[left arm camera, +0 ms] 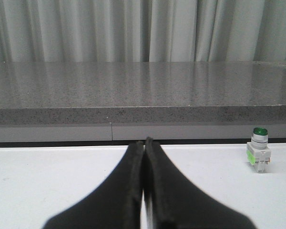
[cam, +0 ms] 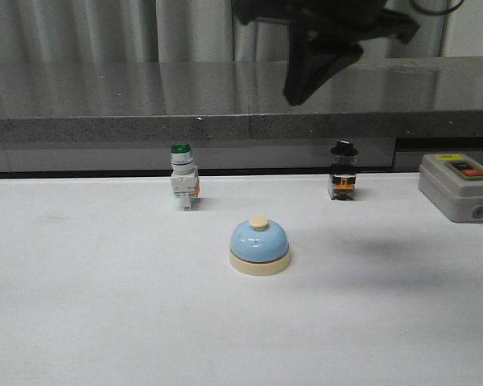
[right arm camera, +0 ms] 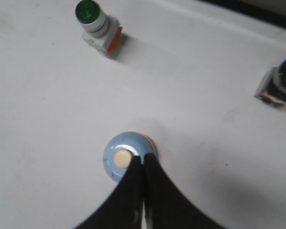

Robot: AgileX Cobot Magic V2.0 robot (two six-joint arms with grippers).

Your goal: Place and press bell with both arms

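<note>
While the bell [cam: 259, 245] sits upright on the white surface [cam: 97, 305] near the middle of the front view, nothing touches it there. Its cream button faces up above the light-blue dome and cream base. Seen from the right wrist camera, the bell [right arm camera: 126, 155] lies directly under the tips of the right jaws [right arm camera: 143, 162], which are pressed together with nothing between them; the tips do not touch the dome. From the front, the right arm [cam: 326, 40] hangs high at about 1 o'clock from the bell, well above it.

At 10 o'clock from the bell stands a green-capped switch [cam: 183, 177], and at 2 o'clock a black-capped switch [cam: 343, 171], both well apart from it. Farther out at 3 o'clock rests a grey button box [cam: 459, 186] at the surface's edge.

The left jaws [left arm camera: 144, 148] are likewise closed tight and empty, high over the surface, with the green-capped switch [left arm camera: 259, 150] off to one side.
</note>
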